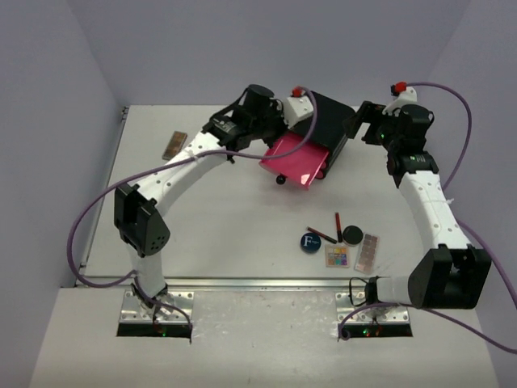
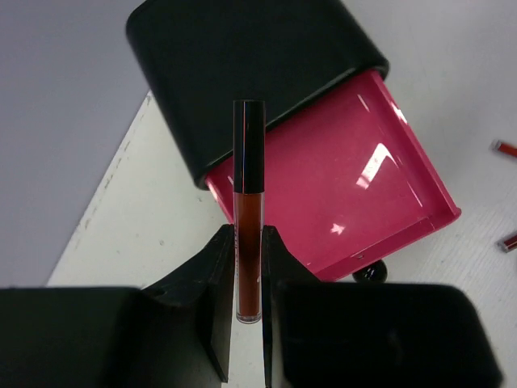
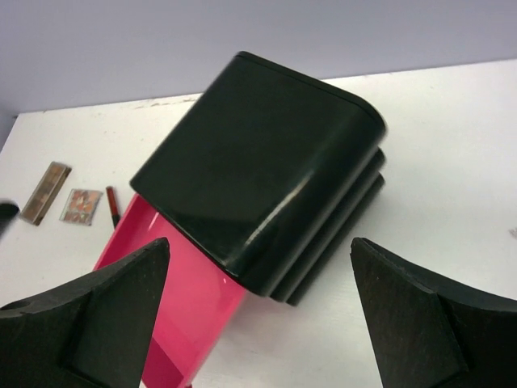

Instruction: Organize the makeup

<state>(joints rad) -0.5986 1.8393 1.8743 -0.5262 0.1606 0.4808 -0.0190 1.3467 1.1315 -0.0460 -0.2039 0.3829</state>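
Pinching the lip gloss (image 2: 249, 202), left jaws should centre over the pink drawer (image 2: 339, 186), seemingly empty; right jaws gape empty.

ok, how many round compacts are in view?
2. The blue compact with the white F lies near-right in the top view; the black compact lies to its right, two red lip glosses between them. Others may be hidden.
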